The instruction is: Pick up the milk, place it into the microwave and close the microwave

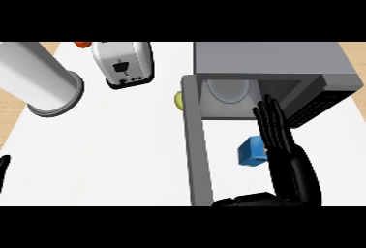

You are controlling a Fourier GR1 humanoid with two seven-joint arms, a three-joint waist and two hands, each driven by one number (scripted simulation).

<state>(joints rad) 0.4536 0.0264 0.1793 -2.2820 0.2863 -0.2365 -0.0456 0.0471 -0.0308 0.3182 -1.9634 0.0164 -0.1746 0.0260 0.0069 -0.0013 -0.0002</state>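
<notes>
The milk (250, 151) is a small blue carton standing on the white counter in front of the microwave's mouth. My right hand (286, 160) is open, fingers straight and pointing toward the opening, lying against the carton's right side and partly covering it; its thumb (243, 199) sticks out to the left near the lower edge. The grey microwave (271, 58) sits at the upper right with its door (196, 145) swung open toward me. A white turntable plate (229, 89) shows inside. My left hand (4, 167) rests at the left edge, only a sliver in view.
A white toaster (123, 63) stands at the upper middle. A large white cylinder (39, 77) lies at the upper left. A yellow-green object (178, 99) peeks out left of the door, and something orange (83, 44) sits behind the toaster.
</notes>
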